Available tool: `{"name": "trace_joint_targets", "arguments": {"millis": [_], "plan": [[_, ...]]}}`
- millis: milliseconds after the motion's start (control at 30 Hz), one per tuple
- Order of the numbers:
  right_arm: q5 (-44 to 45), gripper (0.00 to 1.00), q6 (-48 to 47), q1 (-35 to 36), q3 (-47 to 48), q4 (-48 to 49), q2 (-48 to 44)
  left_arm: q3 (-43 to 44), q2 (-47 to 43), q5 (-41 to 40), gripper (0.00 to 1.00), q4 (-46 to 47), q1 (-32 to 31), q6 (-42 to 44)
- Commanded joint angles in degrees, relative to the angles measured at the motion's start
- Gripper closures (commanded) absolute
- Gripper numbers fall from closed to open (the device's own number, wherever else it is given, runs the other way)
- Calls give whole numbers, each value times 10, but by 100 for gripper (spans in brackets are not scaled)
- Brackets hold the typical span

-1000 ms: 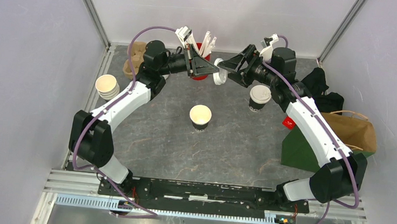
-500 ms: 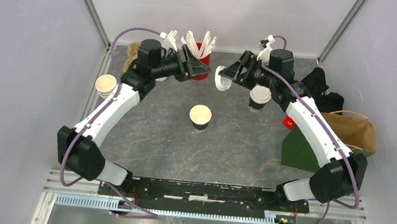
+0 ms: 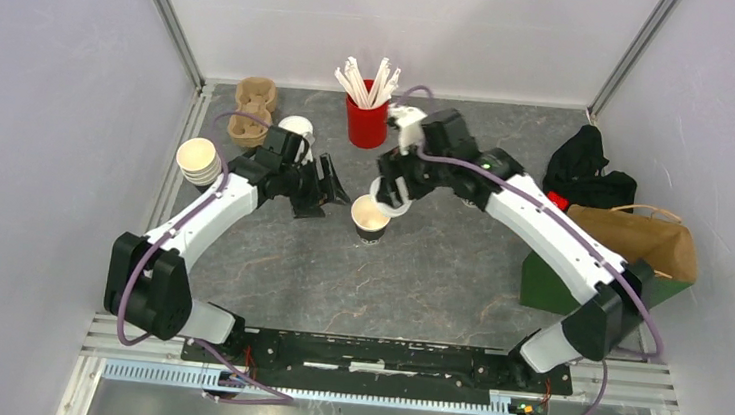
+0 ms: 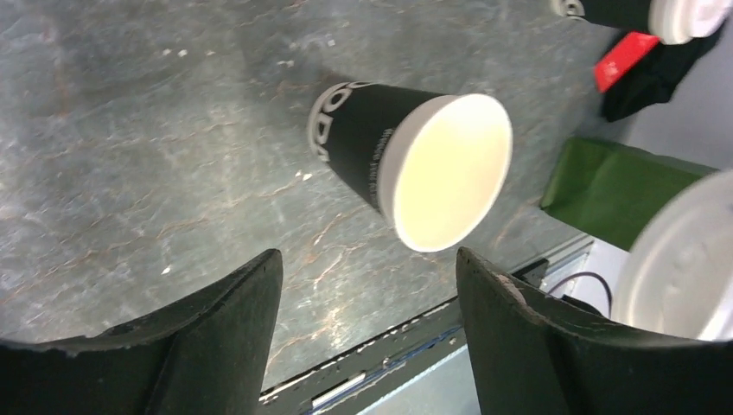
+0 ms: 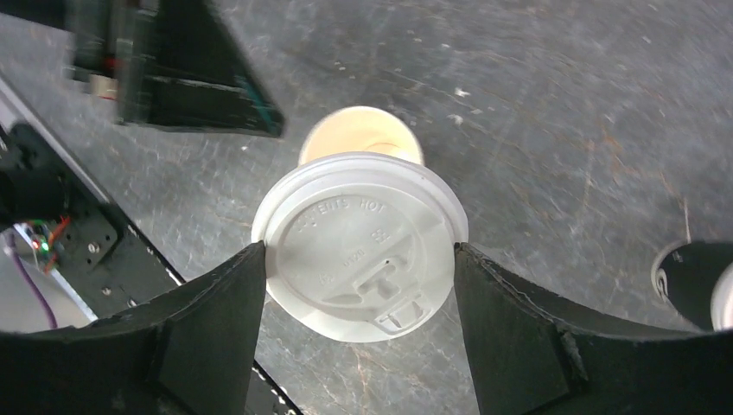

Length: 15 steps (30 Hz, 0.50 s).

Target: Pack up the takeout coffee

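A black paper cup with no lid (image 3: pixel 371 218) stands mid-table, its cream inside showing in the left wrist view (image 4: pixel 406 164) and the right wrist view (image 5: pixel 359 134). My right gripper (image 3: pixel 392 196) (image 5: pixel 359 252) is shut on a round white sip lid (image 5: pixel 359 242), held flat just above that cup and offset towards the near side. My left gripper (image 3: pixel 333 186) (image 4: pixel 370 259) stands open and holds nothing, a little left of the cup. A takeout coffee with its white lid on (image 4: pixel 683 13) (image 5: pixel 698 294) stands further right; my right arm hides it in the top view.
At the back are a red holder of straws (image 3: pixel 365 122), a brown cup carrier (image 3: pixel 252 107) and a loose stack of white lids (image 3: pixel 297 126). Stacked lidless cups (image 3: pixel 197 160) sit at the left. A green paper bag (image 3: pixel 647 242), brown inside, and black cloth (image 3: pixel 588 167) lie at the right.
My left gripper let go of the lid, opened and swung forward to beside the open cup. My right gripper carried the lid from the back to above that cup.
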Motion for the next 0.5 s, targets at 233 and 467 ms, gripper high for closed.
{"name": "trace_joint_targets", "arguments": {"millis": [233,467], "plan": [[223,19,-110,152,283,-192,206,-60,-69,-199,17,-39,2,-43],[254,19,-86,170,343,-245,278,-74,-177,-307,11,-79,6,-45]]}}
